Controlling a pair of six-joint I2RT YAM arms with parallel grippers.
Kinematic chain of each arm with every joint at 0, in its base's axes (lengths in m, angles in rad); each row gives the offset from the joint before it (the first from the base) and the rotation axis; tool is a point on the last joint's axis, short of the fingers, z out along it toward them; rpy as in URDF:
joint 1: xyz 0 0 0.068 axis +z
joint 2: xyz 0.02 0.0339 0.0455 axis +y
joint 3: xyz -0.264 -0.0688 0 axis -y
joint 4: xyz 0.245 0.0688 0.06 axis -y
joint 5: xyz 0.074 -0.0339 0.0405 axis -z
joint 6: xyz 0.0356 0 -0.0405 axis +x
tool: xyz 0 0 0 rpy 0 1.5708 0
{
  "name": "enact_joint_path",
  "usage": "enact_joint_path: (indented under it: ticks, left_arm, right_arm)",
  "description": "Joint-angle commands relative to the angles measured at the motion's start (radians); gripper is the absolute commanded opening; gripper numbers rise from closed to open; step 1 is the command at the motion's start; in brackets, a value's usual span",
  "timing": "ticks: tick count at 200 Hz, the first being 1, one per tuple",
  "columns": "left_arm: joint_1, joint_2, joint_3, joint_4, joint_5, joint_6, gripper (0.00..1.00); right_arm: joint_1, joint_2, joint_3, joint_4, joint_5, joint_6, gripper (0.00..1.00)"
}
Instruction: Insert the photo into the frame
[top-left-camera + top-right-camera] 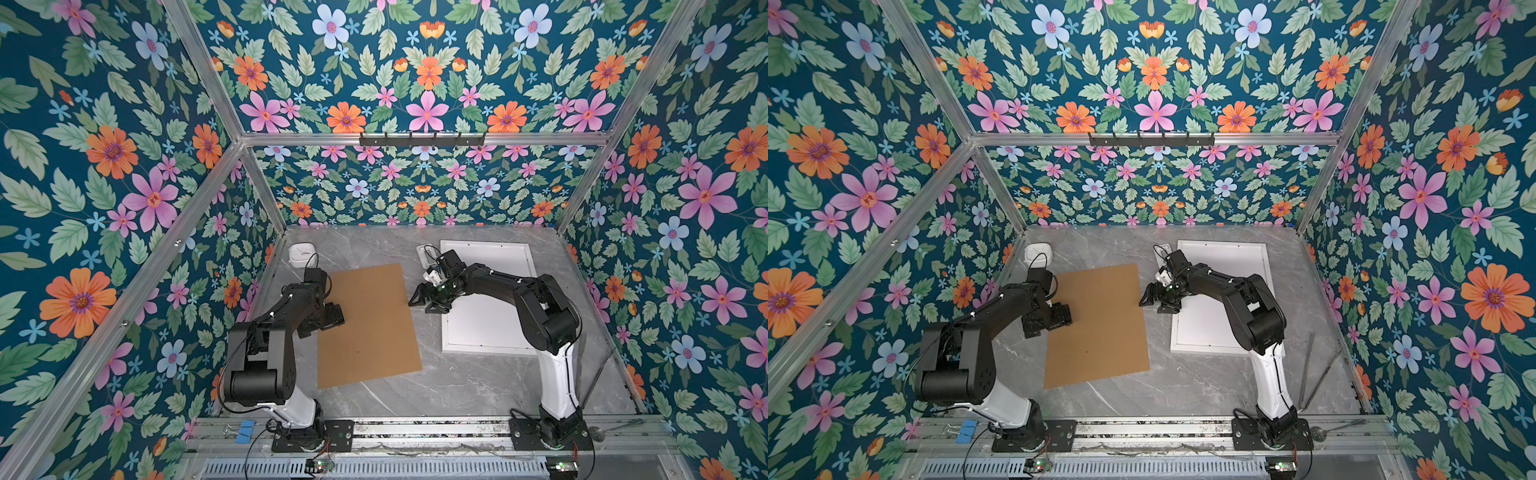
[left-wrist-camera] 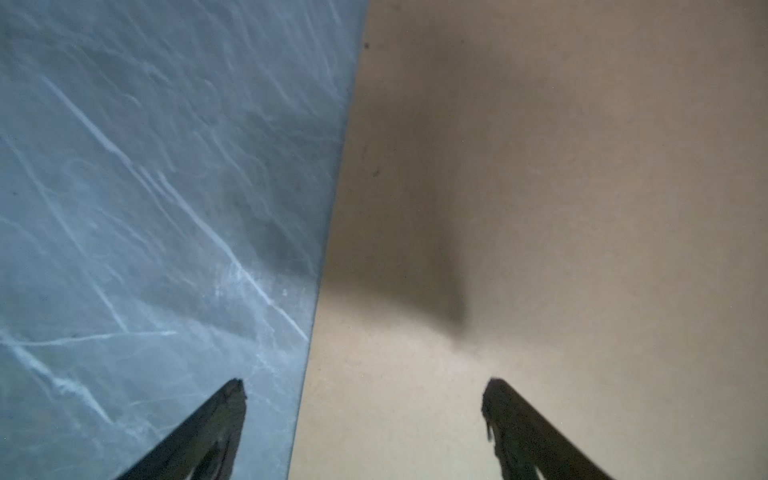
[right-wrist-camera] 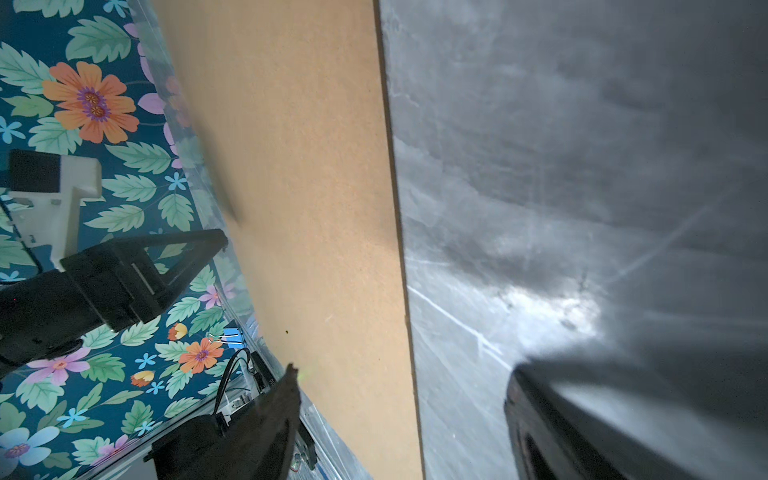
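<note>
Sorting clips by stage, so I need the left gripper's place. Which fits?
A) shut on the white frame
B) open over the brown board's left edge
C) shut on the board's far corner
B: in the left wrist view the left gripper stands open and empty, and the edge of the brown board runs between its fingertips.

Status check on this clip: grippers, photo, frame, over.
Left gripper open, empty, over the board. Right gripper open, empty, beside the board. Frame flat on table, right arm across it. Photo not in sight.
</note>
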Motion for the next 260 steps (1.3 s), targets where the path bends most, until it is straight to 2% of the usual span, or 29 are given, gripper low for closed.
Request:
enact_joint_path:
  ticks: [1,92,145,168,189,229,260]
  left_arm:
    - [0.001,0.010,-0.011,0.060,0.094,0.007,0.92]
    - [-0.001,0.032,-0.052,0.089,0.265,0.008,0.87]
    - [-0.008,-0.045,-0.110,0.138,0.396,-0.076,0.87]
    - [-0.016,-0.076,-0.116,0.143,0.414,-0.096,0.87]
    - [-0.018,-0.082,-0.099,0.112,0.402,-0.077,0.87]
    - [-0.016,-0.084,-0.032,0.003,0.224,0.006,0.88]
    - [-0.016,-0.093,-0.041,0.006,0.171,0.039,0.90]
  right_arm:
    - [0.006,0.013,-0.001,-0.059,0.035,-0.006,0.80]
    - [0.006,0.036,0.022,-0.064,0.000,0.023,0.82]
    - [0.006,0.040,0.047,-0.112,0.025,0.006,0.82]
    - [0.005,0.040,0.053,-0.126,0.035,-0.002,0.82]
    - [0.005,0.039,0.058,-0.140,0.047,-0.007,0.81]
    - [0.006,0.020,0.051,-0.168,0.116,-0.020,0.81]
    - [0.005,0.029,0.074,-0.209,0.167,-0.043,0.81]
